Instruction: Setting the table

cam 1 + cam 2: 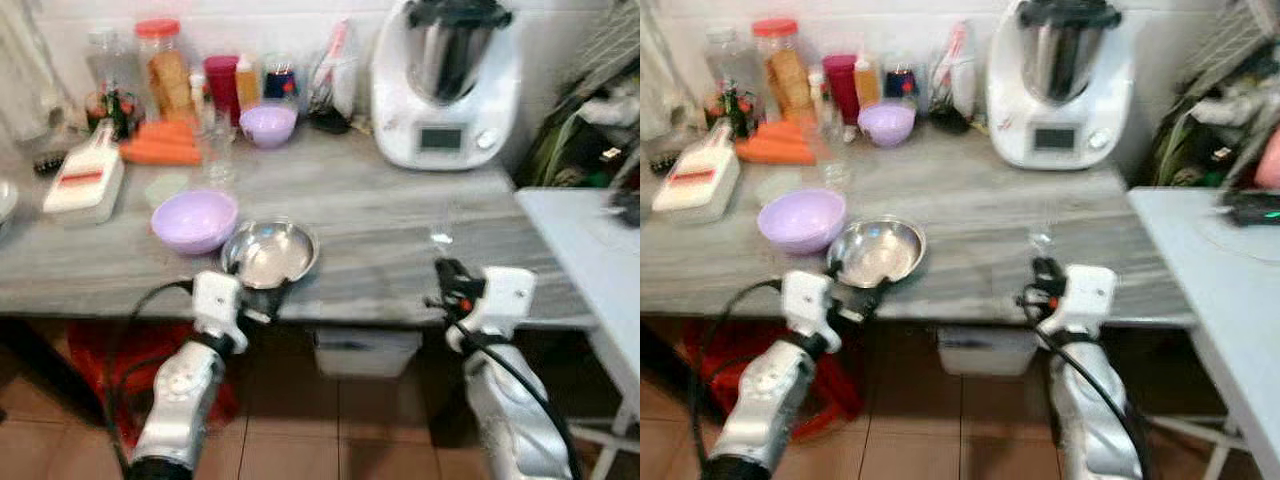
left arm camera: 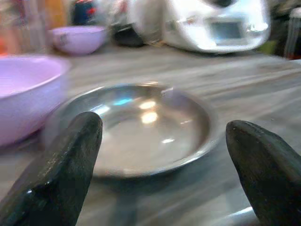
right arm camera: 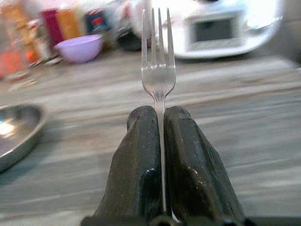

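A shallow steel dish (image 1: 270, 253) sits near the front edge of the grey counter (image 1: 380, 215), touching or nearly touching a lilac bowl (image 1: 195, 220) on its left. My left gripper (image 2: 164, 127) is open just in front of the dish, one finger (image 2: 70, 160) on each side of its near rim, nothing held. My right gripper (image 3: 160, 110) is shut on a metal fork (image 3: 158, 70), tines pointing away over the counter. In the left eye view that gripper (image 1: 448, 275) hovers at the counter's front edge, right of the dish.
A white kitchen machine (image 1: 445, 80) stands at the back right. A second lilac bowl (image 1: 268, 125), jars, carrots (image 1: 160, 145), a glass (image 1: 218, 150) and a white slicer (image 1: 85, 180) crowd the back left. A pale blue table (image 1: 590, 250) adjoins on the right.
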### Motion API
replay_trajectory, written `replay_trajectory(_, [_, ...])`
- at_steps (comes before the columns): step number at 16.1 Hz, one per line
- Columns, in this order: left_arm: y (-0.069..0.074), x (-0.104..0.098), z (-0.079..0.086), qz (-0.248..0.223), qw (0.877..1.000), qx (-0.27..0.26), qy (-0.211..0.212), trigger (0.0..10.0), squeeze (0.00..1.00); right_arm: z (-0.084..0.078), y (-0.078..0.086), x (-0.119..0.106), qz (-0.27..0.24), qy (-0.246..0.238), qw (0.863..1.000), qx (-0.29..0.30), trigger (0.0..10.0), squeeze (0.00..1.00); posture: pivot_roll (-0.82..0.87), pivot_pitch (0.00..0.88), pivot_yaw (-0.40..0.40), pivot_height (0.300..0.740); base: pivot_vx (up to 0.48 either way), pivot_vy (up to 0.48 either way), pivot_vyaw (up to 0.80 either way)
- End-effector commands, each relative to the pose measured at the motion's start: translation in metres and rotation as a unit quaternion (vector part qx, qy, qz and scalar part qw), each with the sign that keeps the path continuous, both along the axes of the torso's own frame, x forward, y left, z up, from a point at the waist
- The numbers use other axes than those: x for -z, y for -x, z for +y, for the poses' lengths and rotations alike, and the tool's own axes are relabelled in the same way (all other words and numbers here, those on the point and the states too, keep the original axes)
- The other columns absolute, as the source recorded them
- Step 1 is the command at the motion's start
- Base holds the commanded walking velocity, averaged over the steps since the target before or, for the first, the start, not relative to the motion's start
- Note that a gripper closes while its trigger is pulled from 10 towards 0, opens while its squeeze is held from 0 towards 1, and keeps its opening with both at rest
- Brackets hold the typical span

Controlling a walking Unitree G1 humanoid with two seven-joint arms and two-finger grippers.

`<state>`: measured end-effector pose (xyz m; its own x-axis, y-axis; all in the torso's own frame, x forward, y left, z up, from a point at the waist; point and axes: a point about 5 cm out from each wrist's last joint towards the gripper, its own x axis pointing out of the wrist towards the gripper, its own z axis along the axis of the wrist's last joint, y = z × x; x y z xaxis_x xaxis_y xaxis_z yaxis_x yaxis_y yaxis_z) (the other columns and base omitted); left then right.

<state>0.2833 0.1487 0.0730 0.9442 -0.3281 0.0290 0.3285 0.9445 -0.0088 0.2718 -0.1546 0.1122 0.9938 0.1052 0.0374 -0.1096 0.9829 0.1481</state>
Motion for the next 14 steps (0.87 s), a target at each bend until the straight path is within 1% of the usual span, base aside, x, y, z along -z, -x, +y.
replay_trajectory(1, [0.002,-0.003,0.004,-0.014,1.0,-0.016,-0.014,10.0,0.0,-0.002,0.0,-0.004,-0.009,0.006,1.0,0.002,10.0,0.0,-0.02,0.0,0.021,0.74,0.0,0.0,0.0])
replay_trajectory(2, [0.005,-0.002,0.009,-0.015,0.999,-0.034,-0.026,10.0,0.0,-0.002,0.001,-0.004,-0.009,0.005,1.0,0.001,10.0,0.0,-0.02,0.0,0.021,0.74,0.0,0.0,0.63])
replay_trajectory(4, [0.01,0.001,0.016,-0.011,0.998,-0.054,-0.037,10.0,0.0,-0.001,0.001,-0.003,-0.009,0.003,1.0,0.003,10.0,0.0,-0.01,0.0,0.026,0.74,0.0,0.0,0.73])
replay_trajectory(5, [0.013,0.003,0.018,-0.008,0.998,-0.055,-0.039,10.0,0.0,-0.001,0.002,-0.003,-0.008,0.002,1.0,0.003,10.0,0.0,-0.01,0.0,0.027,0.74,0.0,0.0,0.52])
replay_trajectory(6, [0.014,0.003,0.019,-0.007,0.998,-0.056,-0.042,10.0,0.0,0.0,0.002,-0.003,-0.008,0.001,1.0,0.003,10.0,0.0,-0.01,0.0,0.027,0.74,0.0,0.0,0.0])
replay_trajectory(8, [0.016,0.005,0.018,0.006,0.998,-0.046,-0.032,10.0,0.0,0.0,0.001,-0.002,-0.007,-0.002,1.0,0.006,10.0,0.0,0.0,0.0,0.028,0.74,0.0,0.0,0.0])
replay_trajectory(11, [0.018,0.003,0.012,0.005,0.999,-0.02,-0.028,10.0,0.0,-0.001,-0.004,-0.001,0.002,-0.017,1.0,0.019,10.0,0.0,0.0,0.0,0.031,0.74,0.0,0.0,0.0])
replay_trajectory(12, [0.018,0.003,0.012,0.004,0.999,-0.017,-0.028,10.0,0.0,0.0,-0.005,-0.001,0.002,-0.015,1.0,0.018,10.0,0.0,0.0,0.0,0.034,0.74,0.0,0.0,0.0])
replay_trajectory(14, [0.024,0.005,0.012,0.011,0.999,-0.005,-0.033,10.0,0.0,0.008,-0.019,-0.001,0.021,-0.017,1.0,0.011,10.0,0.0,-0.01,0.0,0.037,0.74,0.0,0.0,0.0])
